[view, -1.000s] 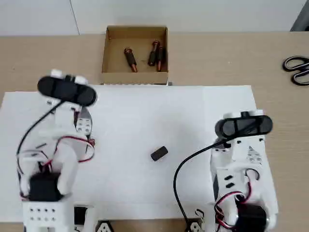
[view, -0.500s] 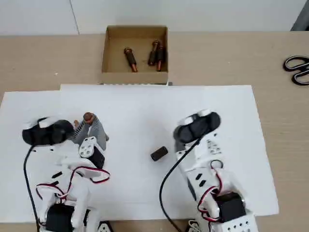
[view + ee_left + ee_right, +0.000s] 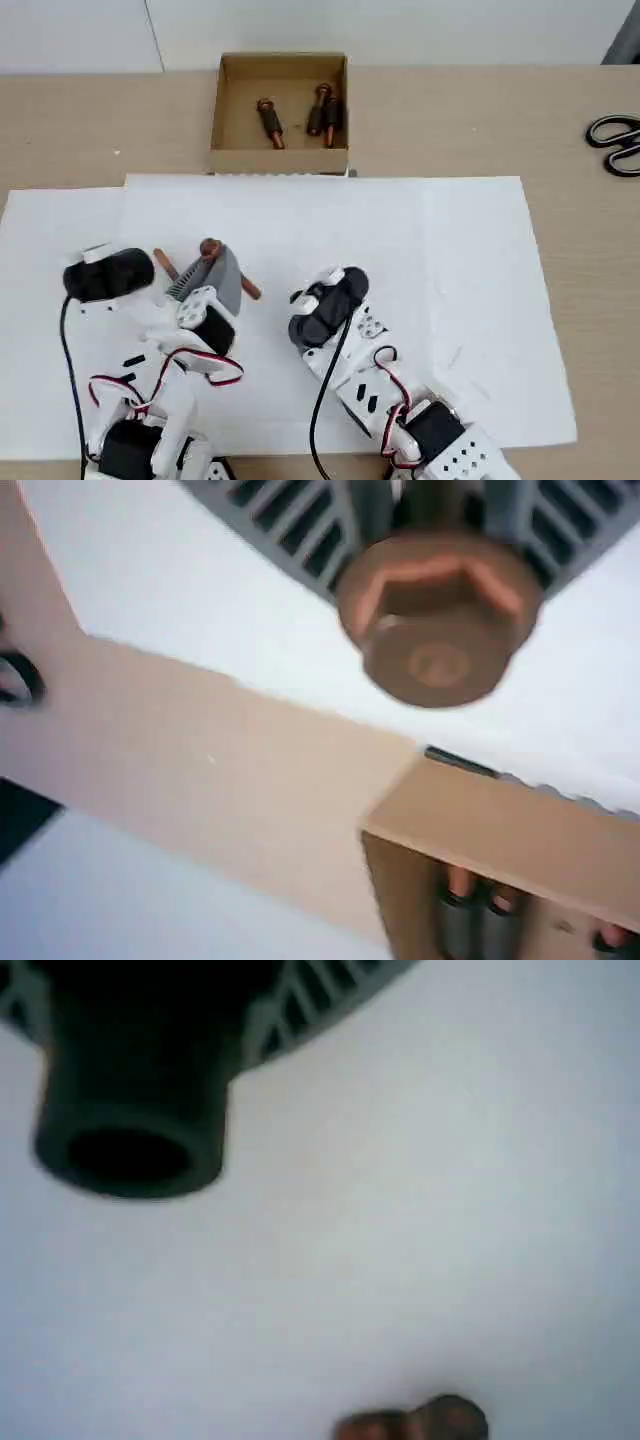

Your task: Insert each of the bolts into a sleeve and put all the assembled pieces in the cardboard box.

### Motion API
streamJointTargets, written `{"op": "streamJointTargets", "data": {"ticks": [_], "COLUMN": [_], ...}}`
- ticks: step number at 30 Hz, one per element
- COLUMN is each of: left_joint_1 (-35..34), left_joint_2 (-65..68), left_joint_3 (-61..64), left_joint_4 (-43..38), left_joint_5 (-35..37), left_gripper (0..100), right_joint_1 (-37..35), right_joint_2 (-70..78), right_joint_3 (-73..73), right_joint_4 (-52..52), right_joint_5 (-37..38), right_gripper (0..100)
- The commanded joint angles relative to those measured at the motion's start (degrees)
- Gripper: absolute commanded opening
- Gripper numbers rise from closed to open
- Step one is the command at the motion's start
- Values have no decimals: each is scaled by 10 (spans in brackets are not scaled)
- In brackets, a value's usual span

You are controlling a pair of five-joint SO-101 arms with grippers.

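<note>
Bright, even light, soft faint shadows on the white paper [image 3: 470, 240]

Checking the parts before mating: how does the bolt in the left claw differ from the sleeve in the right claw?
The bolt is copper-coloured, the sleeve black. The bolt shows a solid hexagonal head, the sleeve a round, hollow opening. Both are clamped: bolt in left claw, sleeve in right claw.

The bolt [image 3: 435, 620] is copper-brown, the sleeve [image 3: 130, 1110] plain black. The cardboard box [image 3: 283, 160] is tan, the paper [image 3: 450, 250] white.
</note>
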Motion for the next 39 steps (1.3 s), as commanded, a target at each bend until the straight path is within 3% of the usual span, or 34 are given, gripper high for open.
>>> {"op": "streamJointTargets", "data": {"ticks": [1,7,12,27,39], "left_joint_1": [33,48,48,47,55], "left_joint_2": [-7,-6,-6,-6,-6], "left_joint_3": [-1,-1,-1,16,57], "left_joint_4": [-18,-19,-19,-20,-80], "left_joint_5": [4,4,17,17,15], "left_gripper": [6,6,6,6,6], "right_joint_1": [-10,-10,-24,-29,-43], "right_joint_2": [-5,-5,-5,-5,-5], "right_joint_3": [9,9,8,-4,-8], "right_joint_4": [-44,-48,-48,-87,-87], "right_joint_5": [-1,0,45,48,49], "right_gripper": [2,2,2,2,2]}}
